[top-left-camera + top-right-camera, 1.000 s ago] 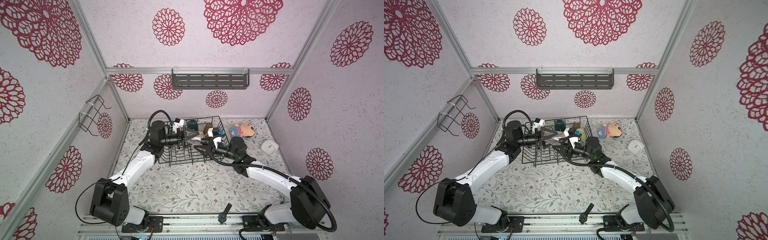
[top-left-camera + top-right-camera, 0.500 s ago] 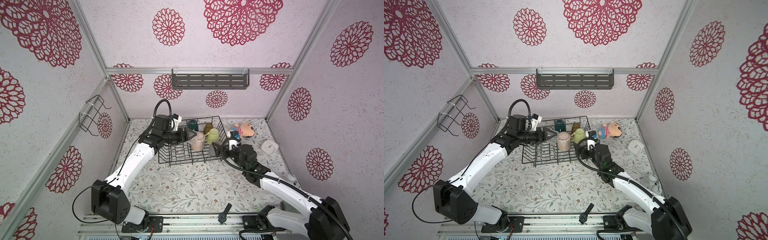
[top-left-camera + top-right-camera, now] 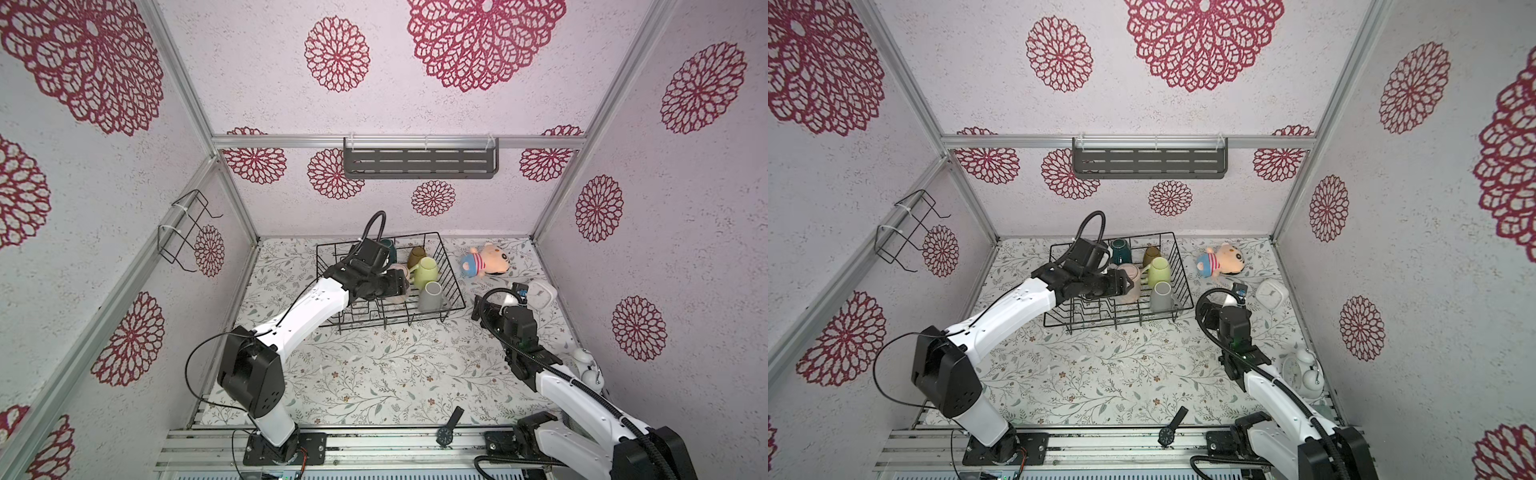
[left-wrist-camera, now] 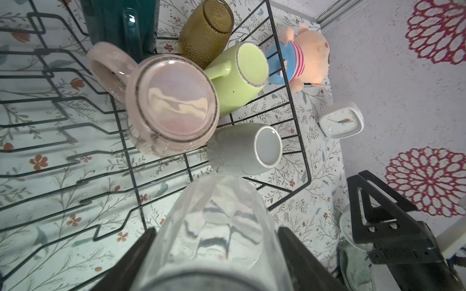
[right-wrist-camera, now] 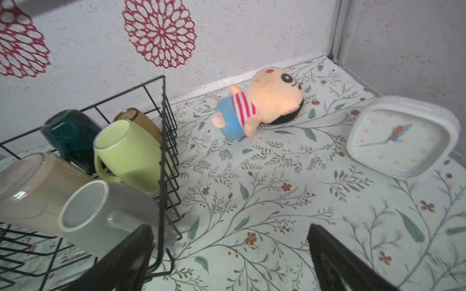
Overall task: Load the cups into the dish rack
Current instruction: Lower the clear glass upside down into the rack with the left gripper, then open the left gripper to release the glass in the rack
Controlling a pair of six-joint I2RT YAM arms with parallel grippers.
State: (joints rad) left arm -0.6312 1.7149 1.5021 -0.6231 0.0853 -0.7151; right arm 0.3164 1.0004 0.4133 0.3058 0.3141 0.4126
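The dish rack (image 3: 453, 282) (image 3: 1183, 282) holds several upturned cups: a dark teal mug (image 4: 118, 22), an amber tumbler (image 4: 206, 30), a yellow-green mug (image 4: 242, 78), a pearly pink mug (image 4: 174, 105) and a grey cup (image 4: 247, 148). Above the rack's front part, my left gripper (image 4: 216, 234) (image 3: 399, 286) is shut on a clear glass (image 4: 216, 214), bottom pointing away from the camera. My right gripper (image 5: 229, 231) (image 3: 478, 309) stands open and empty over the mat, just outside the rack's right wall (image 5: 164, 141), beside the grey cup (image 5: 100, 216).
A plush doll (image 3: 484, 262) lies right of the rack, with a white square clock (image 3: 542, 293) further right. A round white alarm clock (image 3: 1302, 370) stands by the right wall. A wristwatch (image 3: 449, 428) lies at the front edge. The walls carry a grey shelf (image 3: 419, 160) and a wire bracket (image 3: 183, 232).
My right gripper opened, left the grey cup in the rack and drew back to the right, outside it. The left gripper came down over the rack with the clear glass.
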